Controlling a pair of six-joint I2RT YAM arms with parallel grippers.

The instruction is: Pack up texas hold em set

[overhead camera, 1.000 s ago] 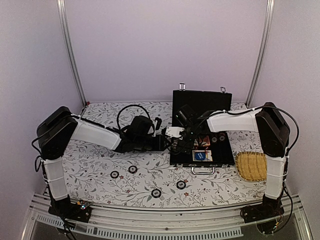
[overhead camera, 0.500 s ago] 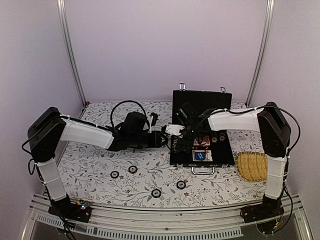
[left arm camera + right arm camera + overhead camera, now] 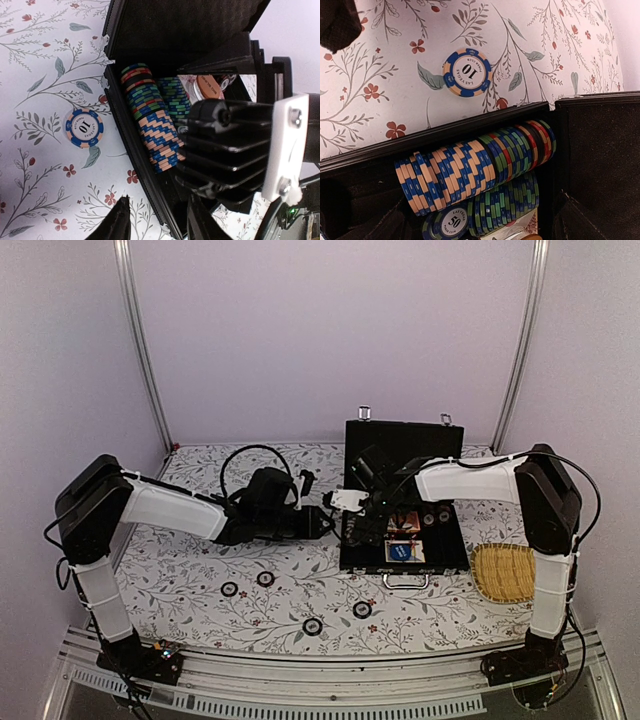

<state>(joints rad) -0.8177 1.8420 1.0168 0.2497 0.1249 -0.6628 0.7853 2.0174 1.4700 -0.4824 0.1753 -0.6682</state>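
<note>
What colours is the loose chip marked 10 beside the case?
The chip has a blue-and-peach striped rim around a white centre; right wrist view shows it best.

Floral table [image 3: 180, 570] bears open briefcase [image 3: 420, 440], woven tray [image 3: 502, 573], loose chips [image 3: 265, 579]

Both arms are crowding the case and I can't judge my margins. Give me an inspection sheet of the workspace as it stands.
Surface: floral cloth, no spills seen.
Job's things: briefcase open, lid upright; chip rows and orange disc inside; one chip marked 10 on the cloth outside its left wall; four more chips nearer the arm bases.
Clutter: yellow woven tray right of the case, nothing seen in it.
Grippers: left gripper jaws apart over the case wall, holding nothing; right gripper wide open above the chip rows.
Cables: black loop arches above the left arm.
Surroundings: plain walls, two metal posts.
</note>
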